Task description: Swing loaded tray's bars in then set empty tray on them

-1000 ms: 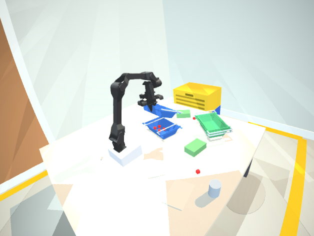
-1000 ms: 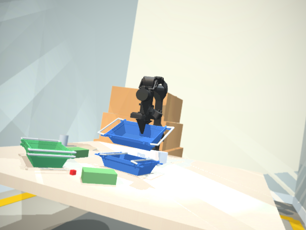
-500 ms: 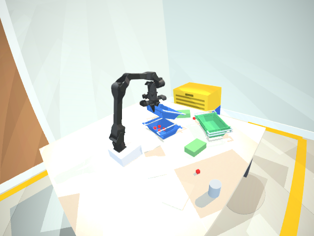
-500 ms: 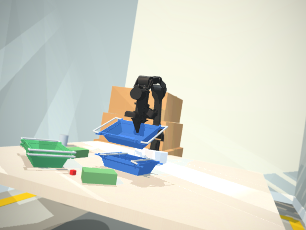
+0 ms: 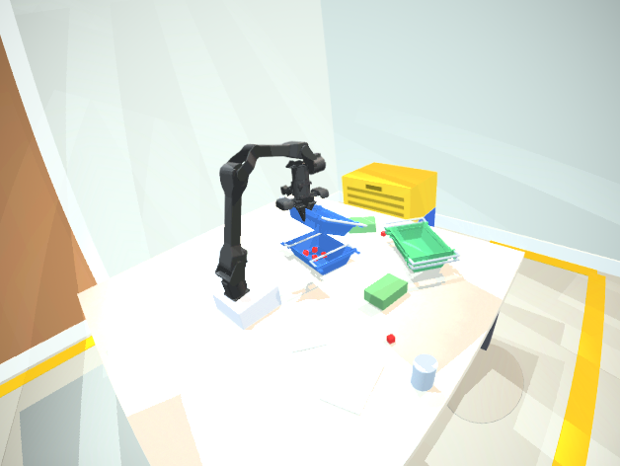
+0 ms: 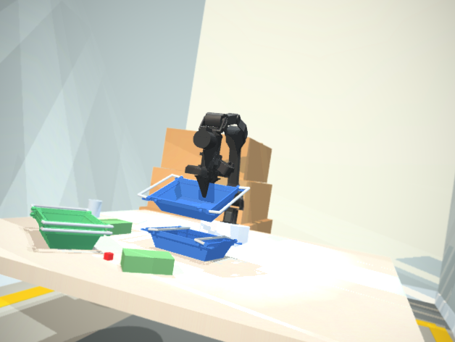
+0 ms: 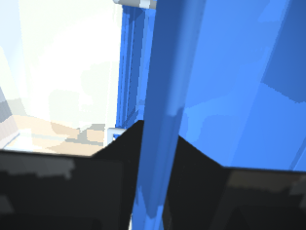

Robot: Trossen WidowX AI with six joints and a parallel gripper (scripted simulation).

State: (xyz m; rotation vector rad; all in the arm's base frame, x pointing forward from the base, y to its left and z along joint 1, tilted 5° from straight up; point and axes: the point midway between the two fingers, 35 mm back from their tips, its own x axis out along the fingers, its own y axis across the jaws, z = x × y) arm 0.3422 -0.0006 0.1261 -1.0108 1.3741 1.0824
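Observation:
The loaded blue tray point(image 5: 337, 261) point(image 6: 183, 247) point(image 7: 129, 73) stands on the table with several red blocks point(image 5: 314, 249) inside. One wire bar point(image 5: 302, 239) point(image 6: 169, 229) and the other bar point(image 5: 331, 254) point(image 6: 213, 239) both lie in across its top. My gripper point(image 5: 302, 216) point(image 6: 204, 194) point(image 7: 149, 128) is shut on one side wall of the empty blue tray point(image 5: 320, 224) point(image 6: 176, 207) point(image 7: 229, 73). It holds that tray in the air, higher than the loaded one and behind it in the top view. The held tray's bars are swung out. Its exact tilt is hard to tell.
Stacked green trays point(image 5: 421, 243) point(image 6: 69, 238) stand to one side. A green block point(image 5: 385, 291) and another green block point(image 5: 368, 224) point(image 6: 147, 261) lie nearby, with loose red cubes point(image 5: 390, 339) point(image 6: 108, 256). A grey cylinder point(image 5: 423, 373) stands near the edge. A yellow cabinet point(image 5: 388, 190) is behind.

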